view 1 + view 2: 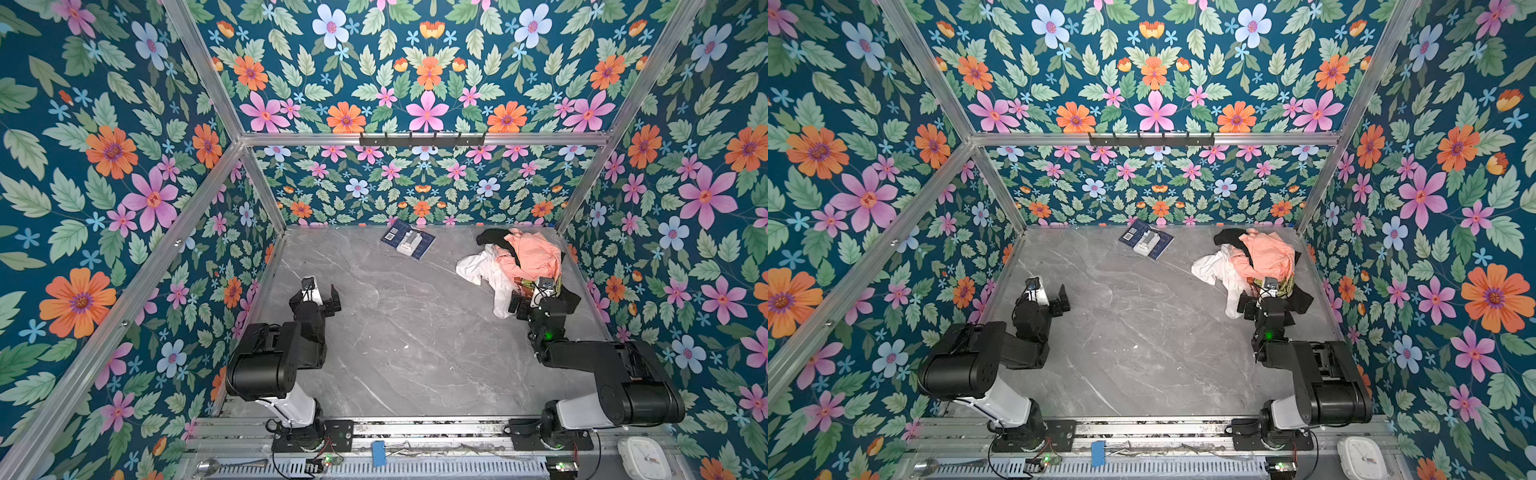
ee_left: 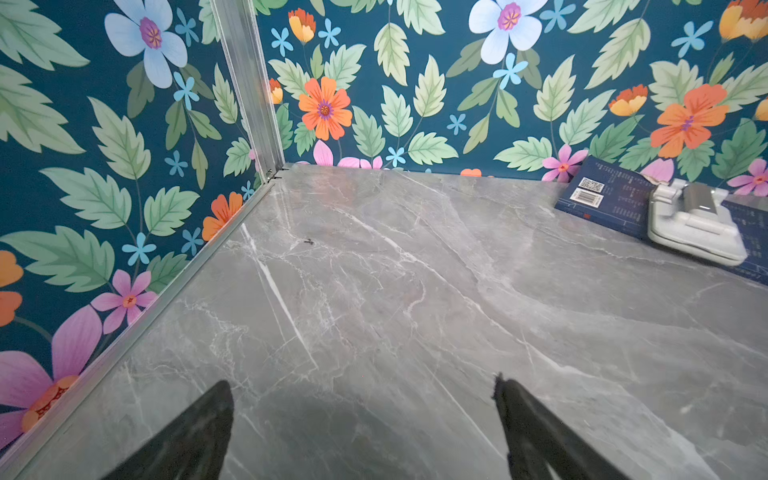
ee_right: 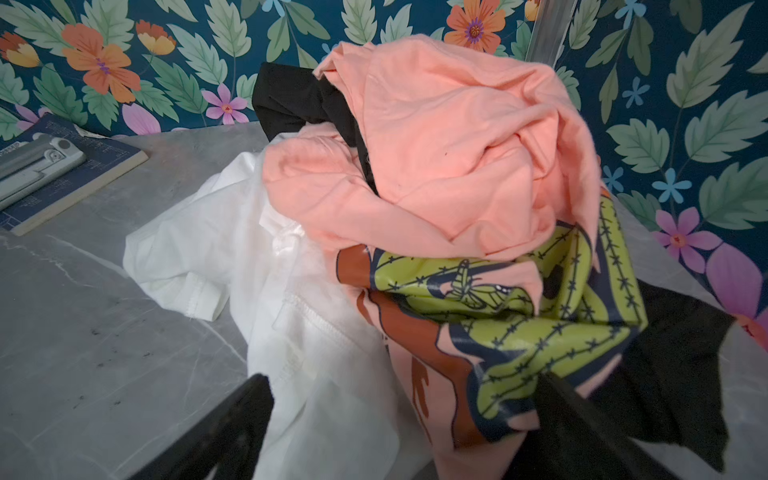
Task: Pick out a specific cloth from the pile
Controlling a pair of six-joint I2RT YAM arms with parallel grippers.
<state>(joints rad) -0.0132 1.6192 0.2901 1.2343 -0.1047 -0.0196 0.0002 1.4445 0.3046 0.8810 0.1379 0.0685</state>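
The pile (image 1: pixel 519 262) lies at the back right of the grey marble table (image 1: pixel 395 332). In it, the white cloth (image 1: pixel 482 266) (image 1: pixel 1214 266) spreads out on the left side, partly under a peach-pink garment (image 1: pixel 534 251) with a green and orange print. A black garment (image 1: pixel 492 237) shows behind and to the right. My right gripper (image 1: pixel 536 301) (image 3: pixel 401 380) is open at the pile's near edge, its jaws straddling the white cloth (image 3: pixel 257 266) and the printed hem, gripping nothing. My left gripper (image 1: pixel 322 291) (image 2: pixel 362 383) is open over bare table at the left.
A dark blue book (image 1: pixel 409 243) (image 2: pixel 615 199) with a white device on it lies at the back middle. Floral walls with metal posts close in the table on three sides. A black hook rail (image 1: pixel 422 139) hangs on the back wall.
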